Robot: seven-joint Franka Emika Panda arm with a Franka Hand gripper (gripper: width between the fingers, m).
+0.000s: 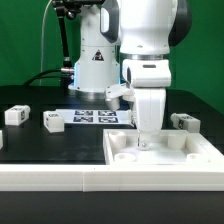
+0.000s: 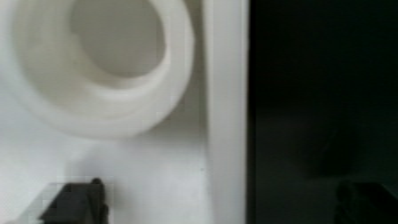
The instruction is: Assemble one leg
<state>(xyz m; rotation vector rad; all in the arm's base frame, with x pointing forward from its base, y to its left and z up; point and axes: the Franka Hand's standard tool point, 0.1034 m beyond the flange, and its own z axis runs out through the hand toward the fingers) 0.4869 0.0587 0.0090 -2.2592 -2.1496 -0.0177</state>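
Exterior view: the gripper [image 1: 145, 143] hangs straight down over the tray [image 1: 200, 152], with one tip above the tray floor and the other above the black table near the far rim.
Wrist view: a round corner socket [image 2: 107, 60] of the tray fills the upper left of the frame. The fingers [image 2: 75, 200] show only as two dark tips.
Gripper state: released, with the tips spread wide and nothing between them except the tray and table below (no leg in hand).
Nearest leg: the leg [image 1: 182, 122] lies on the black table [image 1: 60, 150] at about 2 o'clock from the gripper, just beyond the tray's far rim.
Other legs: two spare legs [image 1: 15, 115] sit out at 9 to 10 o'clock, well apart from the tray. A fourth is at 9 o'clock at the frame's left edge, and I cannot tell what it rests on.
Marker board: the marker board [image 1: 100, 117] lies flat at 10 o'clock, between the spares and the arm.
Handling: the leg looks like a small, stiff plastic block, so probably light and not fragile, but smooth enough to slip.
Where to grip: across the two long flat sides near the middle, I'd say, leaving the socket end free.
Risk: an off-centre pinch could twist it (a smooth block turns easily).
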